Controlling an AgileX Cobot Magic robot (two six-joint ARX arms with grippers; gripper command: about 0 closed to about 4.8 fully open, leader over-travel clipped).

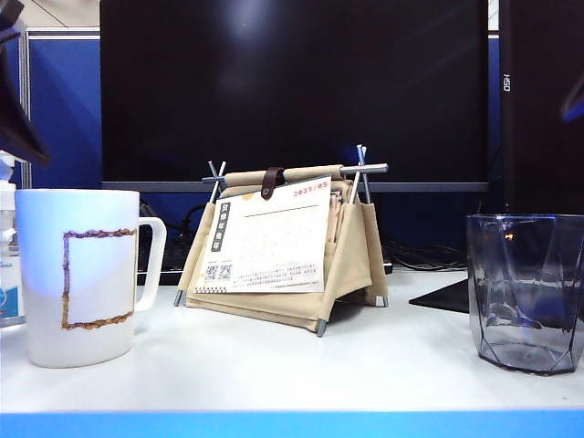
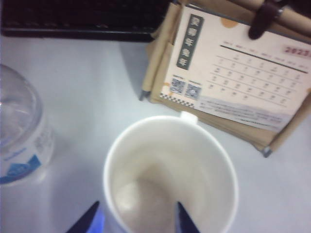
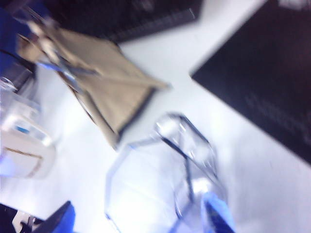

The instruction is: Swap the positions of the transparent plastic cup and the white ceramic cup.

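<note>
Only wristward: open end effectors (image 2: 133,218) (image 3: 141,221).

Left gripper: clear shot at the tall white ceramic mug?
Probably yes. The left gripper hangs open right over the tall white ceramic mug, one fingertip inside the rim, one outside; nothing blocks it.

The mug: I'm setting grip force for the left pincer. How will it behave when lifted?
The mug looks rigid and probably heavy for its size. Its smooth glazed wall may be slippery. It appears empty, so nothing should spill. The left pincer is open, one finger over the inside, one outside, so a rim grip could tilt it.
</note>
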